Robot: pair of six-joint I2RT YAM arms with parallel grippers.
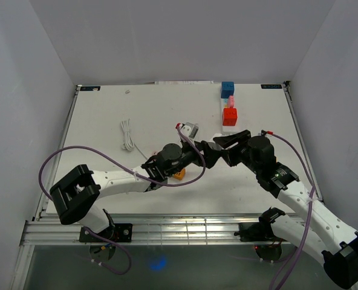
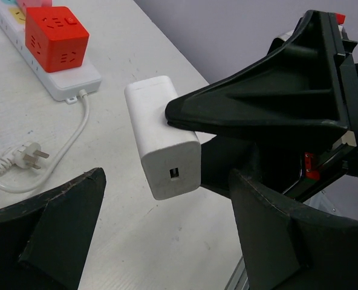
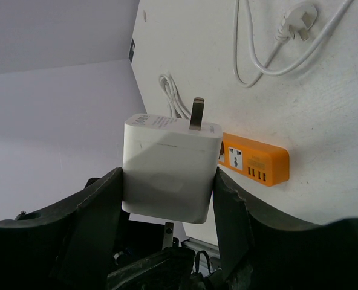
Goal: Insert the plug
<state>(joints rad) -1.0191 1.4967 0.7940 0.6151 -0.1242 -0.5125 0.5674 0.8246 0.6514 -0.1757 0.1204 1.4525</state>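
- Plain pale walls [image 1: 167, 36] close in the scene on three sides, with nothing hanging from them.
- The desk [image 1: 106, 109] is white, flat and matte. It looks smooth enough for a light strip to slide if pushed.
- The right end effector [image 3: 167, 188] is clamped on the plug's flat sides and holds it in the air above the middle of the desk.
- The left end effector [image 2: 167, 174] is spread wide, one finger on each side of the plug, and touches nothing.
- A white power strip [image 2: 58, 84] carrying a red cube [image 2: 55, 36] lies toward the far edge, well apart from the plug.
- The orange power strip [image 3: 254, 162] lies near the left arm and looks like the likelier target. It probably needs steadying during the push.
- The plug [image 3: 170, 175] is a white block. If the left end effector takes over, it should close squarely on the free faces before the right lets go.
- The prong [image 3: 197, 112] points away from the grip. It should be lined up parallel to the slot and pressed straight in without rocking.
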